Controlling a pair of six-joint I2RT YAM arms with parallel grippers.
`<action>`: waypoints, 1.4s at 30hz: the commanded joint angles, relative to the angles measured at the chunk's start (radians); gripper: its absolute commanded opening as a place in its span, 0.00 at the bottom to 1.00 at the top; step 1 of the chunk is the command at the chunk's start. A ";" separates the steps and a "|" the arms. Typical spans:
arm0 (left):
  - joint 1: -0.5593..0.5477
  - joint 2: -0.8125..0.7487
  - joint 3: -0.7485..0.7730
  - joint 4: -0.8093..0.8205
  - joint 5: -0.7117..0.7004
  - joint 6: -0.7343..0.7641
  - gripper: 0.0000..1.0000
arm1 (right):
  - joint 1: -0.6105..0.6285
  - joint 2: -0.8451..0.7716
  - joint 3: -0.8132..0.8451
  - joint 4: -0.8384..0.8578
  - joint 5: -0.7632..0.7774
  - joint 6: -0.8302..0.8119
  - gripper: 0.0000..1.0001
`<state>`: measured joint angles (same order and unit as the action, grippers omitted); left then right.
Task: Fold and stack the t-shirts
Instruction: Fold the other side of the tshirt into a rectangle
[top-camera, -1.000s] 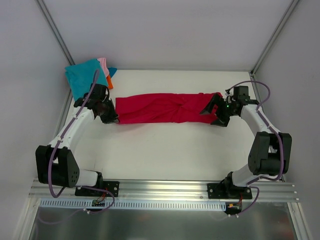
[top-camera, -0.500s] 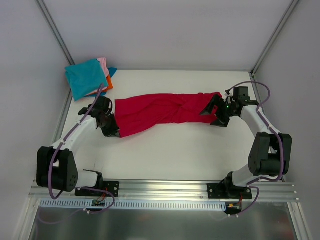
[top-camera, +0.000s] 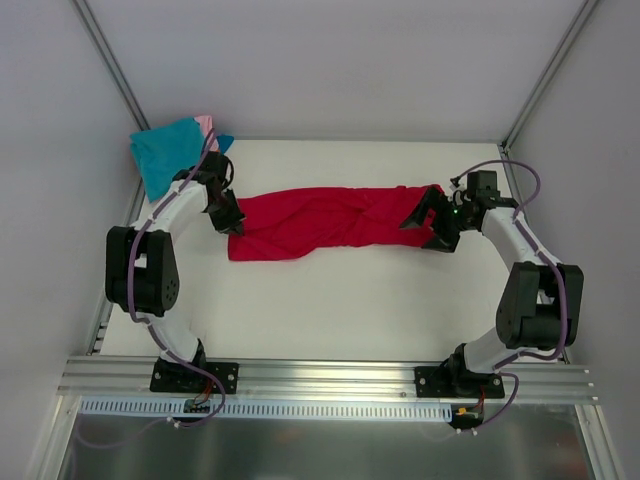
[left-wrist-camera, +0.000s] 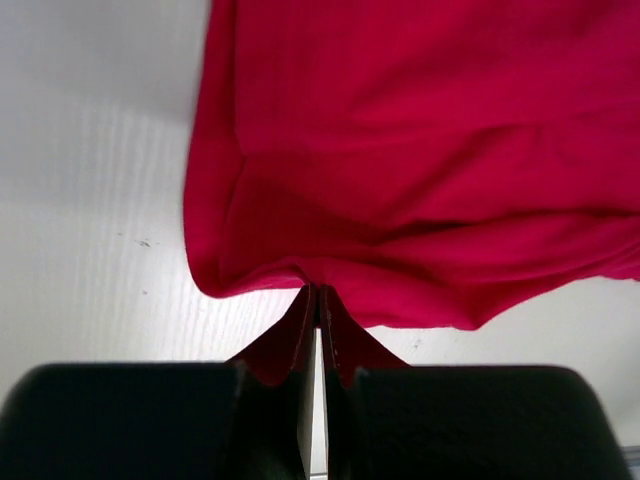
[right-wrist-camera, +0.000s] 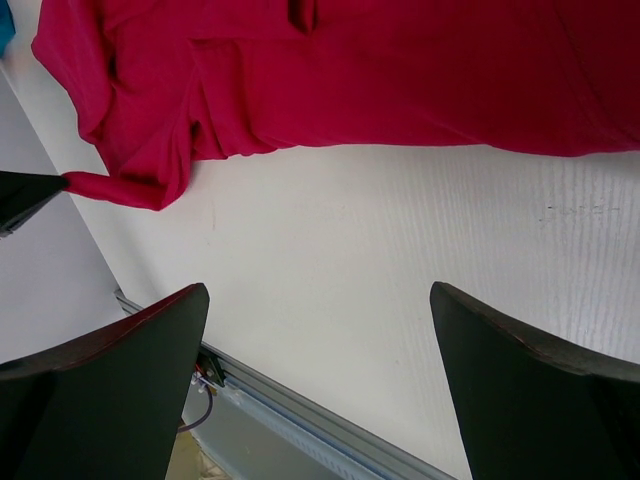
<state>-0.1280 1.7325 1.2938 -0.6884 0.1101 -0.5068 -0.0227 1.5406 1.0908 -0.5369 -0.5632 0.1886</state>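
Large bright red t-shirt (top-camera: 325, 221) of soft matt cloth, creased into folds; teal cloth t-shirt (top-camera: 165, 156), likewise matt. White table surface (top-camera: 330, 300), matt with a faint fine grain. Silver metal rail (top-camera: 330, 378), smooth with ribbed grooves. Black gripper fingers (right-wrist-camera: 530, 400), smooth matt plastic.

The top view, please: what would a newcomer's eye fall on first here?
The long red t-shirt, stretched across the middle of the white table. The left gripper pinches its left end shut, while the right gripper hangs open at its right end. A teal-topped pile of shirts lies in the far left corner.
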 joint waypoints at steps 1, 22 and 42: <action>0.036 0.021 0.081 -0.052 -0.050 0.033 0.00 | -0.005 0.021 0.043 -0.015 0.000 -0.025 0.99; 0.205 0.174 0.131 -0.016 0.003 0.074 0.02 | -0.005 0.061 0.038 0.003 0.003 -0.026 0.99; 0.215 0.279 0.395 -0.149 -0.098 0.126 0.86 | -0.005 0.084 0.038 0.011 0.005 -0.029 1.00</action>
<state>0.0799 1.9907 1.6535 -0.7773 0.0639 -0.3965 -0.0227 1.6283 1.0962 -0.5335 -0.5617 0.1780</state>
